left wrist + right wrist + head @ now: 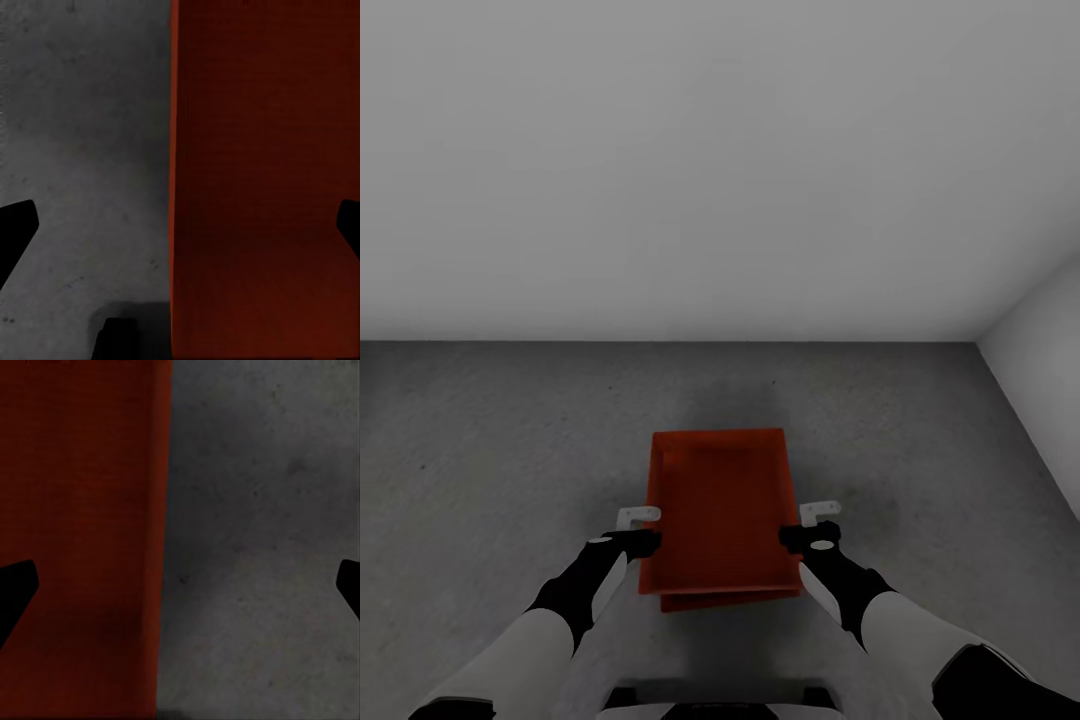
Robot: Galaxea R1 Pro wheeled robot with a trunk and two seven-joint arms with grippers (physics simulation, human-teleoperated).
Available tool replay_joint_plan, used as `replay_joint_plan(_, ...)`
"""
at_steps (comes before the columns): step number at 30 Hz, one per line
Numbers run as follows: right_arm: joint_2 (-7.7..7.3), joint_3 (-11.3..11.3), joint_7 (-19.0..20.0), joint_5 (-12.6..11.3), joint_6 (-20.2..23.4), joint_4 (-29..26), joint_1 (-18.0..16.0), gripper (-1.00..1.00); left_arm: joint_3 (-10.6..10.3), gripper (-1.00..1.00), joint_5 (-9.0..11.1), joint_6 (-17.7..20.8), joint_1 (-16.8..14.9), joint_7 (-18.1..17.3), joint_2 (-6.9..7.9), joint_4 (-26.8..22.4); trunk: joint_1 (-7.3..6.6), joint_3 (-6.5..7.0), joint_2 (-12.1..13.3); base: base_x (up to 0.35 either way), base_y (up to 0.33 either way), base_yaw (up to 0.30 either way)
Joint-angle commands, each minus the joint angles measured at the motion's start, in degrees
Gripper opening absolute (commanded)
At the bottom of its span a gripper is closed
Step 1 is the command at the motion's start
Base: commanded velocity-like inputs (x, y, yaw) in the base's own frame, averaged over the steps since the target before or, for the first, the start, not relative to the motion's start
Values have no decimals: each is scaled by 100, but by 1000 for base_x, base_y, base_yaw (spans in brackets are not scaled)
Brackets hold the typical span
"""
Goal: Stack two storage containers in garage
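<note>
bins: two orange-red bins (pixel 722 515) sit one on the other on the garage floor (pixel 490 450), in front of the robot, between the two grippers; a second rim peeks out under the near edge of the top one, slightly askew
progress: looks nearly done, stack is in the garage and resting on concrete; what is left, as I judge it, is only to pull the arms clear
left gripper: left gripper (pixel 639 530) straddles the left long wall of the stack, fingers spread wide, nothing clamped
right gripper: right gripper (pixel 817 525) same on the right wall, fingers wide apart, no hold
bin material: smooth plastic, low straight walls, open top, fine ribbing on inner base (pixel 262 150), rectangular
floor texture: dark grey rough concrete, mottled and speckled (pixel 262 547)
walls: plain white wall (pixel 720 150) behind, matte, corner with a side wall at right
risk: stack sits a bit skewed, could shift if a finger brushes it
</note>
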Motion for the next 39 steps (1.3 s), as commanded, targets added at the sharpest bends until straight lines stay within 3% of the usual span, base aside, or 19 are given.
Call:
replay_joint_plan(1, -3, 49, -43, -25, 40, -12, -3, 100, -12, 100, 42, 32, 0, 32, 0, -11, -22, 15, 39, 0, 0, 0)
replay_joint_plan(39, 8, 50, -33, -31, 41, -12, -3, 100, -9, 100, 36, 10, 0, 32, 3, -19, -857, 711, 1563, 0, 0, 0)
